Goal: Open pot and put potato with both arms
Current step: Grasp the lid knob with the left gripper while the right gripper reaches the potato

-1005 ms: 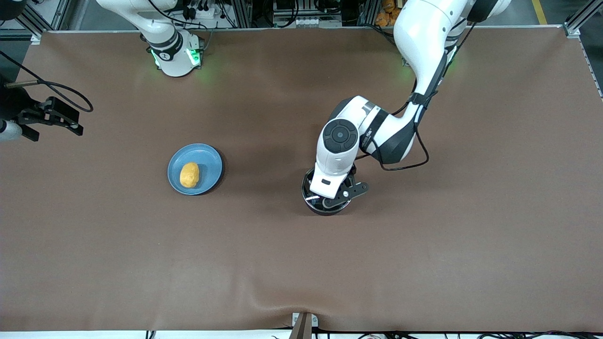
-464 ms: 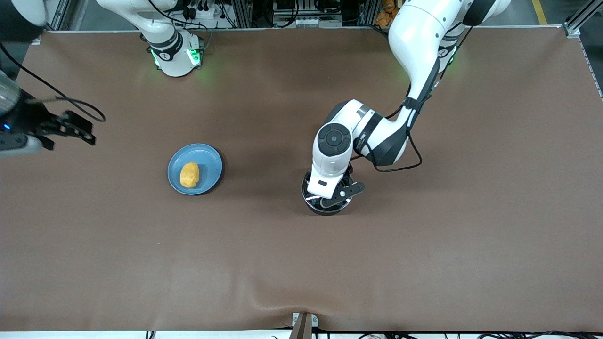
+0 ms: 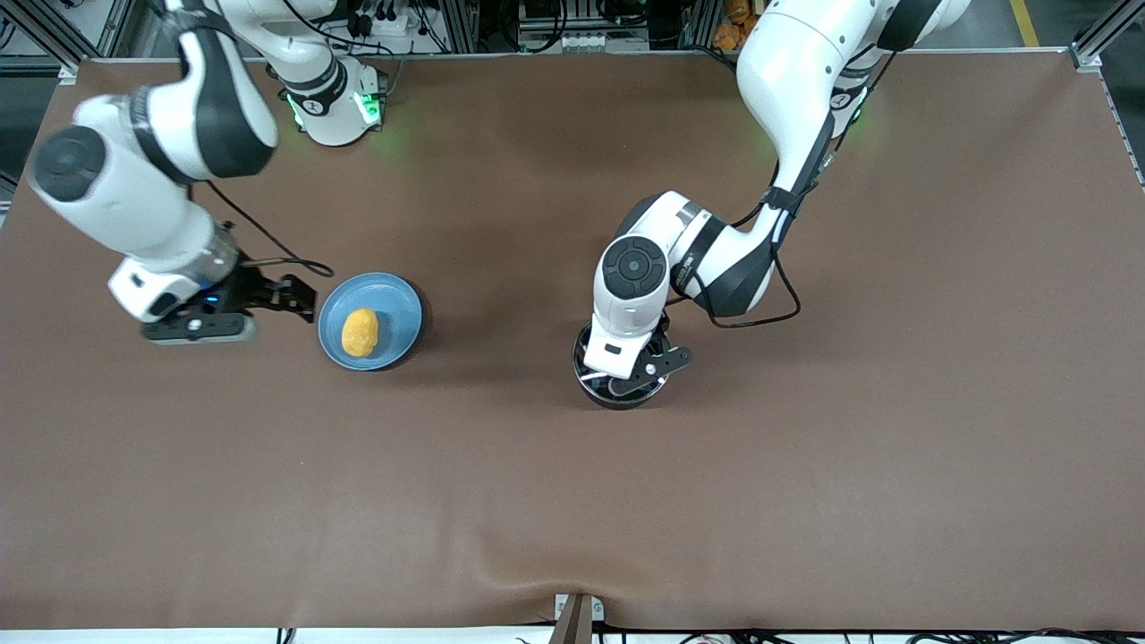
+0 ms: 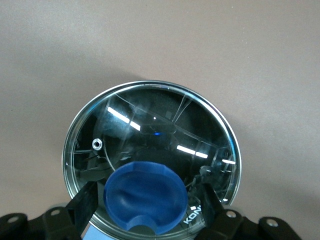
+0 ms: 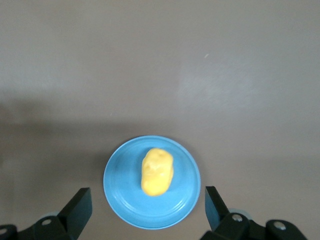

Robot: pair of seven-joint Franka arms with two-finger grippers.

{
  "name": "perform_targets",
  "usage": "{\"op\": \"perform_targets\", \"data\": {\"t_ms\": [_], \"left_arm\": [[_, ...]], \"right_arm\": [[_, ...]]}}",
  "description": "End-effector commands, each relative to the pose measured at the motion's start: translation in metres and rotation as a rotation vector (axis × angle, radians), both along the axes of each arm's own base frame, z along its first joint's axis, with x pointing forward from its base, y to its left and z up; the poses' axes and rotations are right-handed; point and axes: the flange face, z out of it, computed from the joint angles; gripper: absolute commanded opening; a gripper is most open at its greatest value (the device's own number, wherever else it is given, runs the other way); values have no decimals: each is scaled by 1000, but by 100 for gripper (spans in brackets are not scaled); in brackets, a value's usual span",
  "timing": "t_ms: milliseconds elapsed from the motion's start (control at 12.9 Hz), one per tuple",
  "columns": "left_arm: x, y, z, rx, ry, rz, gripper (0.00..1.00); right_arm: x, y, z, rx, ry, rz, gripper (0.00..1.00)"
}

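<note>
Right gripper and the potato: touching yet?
Apart. The right wrist view shows the right gripper open, its fingers clear of the potato, which lies alone on the blue plate.

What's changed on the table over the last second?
The right hand swung in from the right arm's end of the table and now sits open beside the blue plate holding the potato. The left hand shifted slightly, open around the knob of the lid. Plate, potato and pot stayed put.
</note>
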Motion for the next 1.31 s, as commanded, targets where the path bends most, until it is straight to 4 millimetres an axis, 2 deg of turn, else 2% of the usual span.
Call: {"op": "perform_targets", "data": {"t_ms": [0,155,232,309,464,541,619,696,773,1005,1160,1237], "left_arm": [[1,-5,0,8,-14,19,86],[0,-4,-2,10,-11,16,72],[0,-4,-2,9,-10,17,60],[0,-5,-1,7,-9,16,45],[2,-1,10,-1,-11,22,9],[2,-1,21,-7,-18,23,0],[-1,-3,27,-4,-13,19,0],[-4,-1,41,-4,-11,19,0],[-5,5,60,0,-3,25,0],[-15,24,134,4,0,24,0],[-12,65,160,36,24,-5,0],[-2,96,170,32,24,-11,0]], "right_arm": [[-3,15,-61,23,41,-21,100],[-20,11,-114,33,-22,-28,100],[-25,10,-130,37,-39,-24,100],[-28,9,-138,37,-39,-18,100],[-29,3,-146,34,-27,-20,100],[-28,2,-152,35,-31,-20,100],[-31,3,-160,38,-40,-20,100],[-31,3,-164,39,-44,-19,100],[-32,2,-169,37,-36,-20,100],[-35,-2,-184,33,-7,-26,100],[-37,-10,-190,27,6,-41,100],[-37,-13,-194,25,14,-47,100]]}}
